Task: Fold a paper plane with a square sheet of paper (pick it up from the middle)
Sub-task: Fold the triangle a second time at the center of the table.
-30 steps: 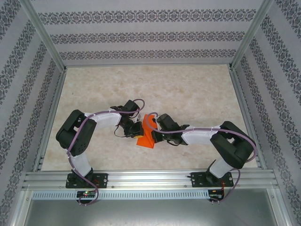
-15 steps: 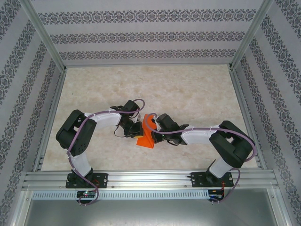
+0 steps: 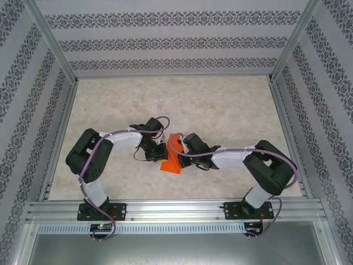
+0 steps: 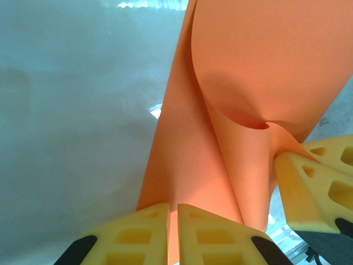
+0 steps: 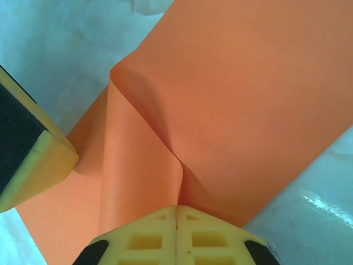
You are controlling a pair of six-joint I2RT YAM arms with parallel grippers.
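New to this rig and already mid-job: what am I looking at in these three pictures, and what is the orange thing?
Two robot arms are bolted at the near edge of a table. The overhead picture looks down from behind them: left arm on the left, right arm on the right. The other two pictures come from a camera on each wrist, so the yellow fingers at the bottom of each are that arm's own. The orange thing is a sheet of paper, bent and partly folded, held between the arms. The left gripper is shut on one part of it, the right gripper on another close by. Yellow at the side of a wrist picture is the other arm's gripper.
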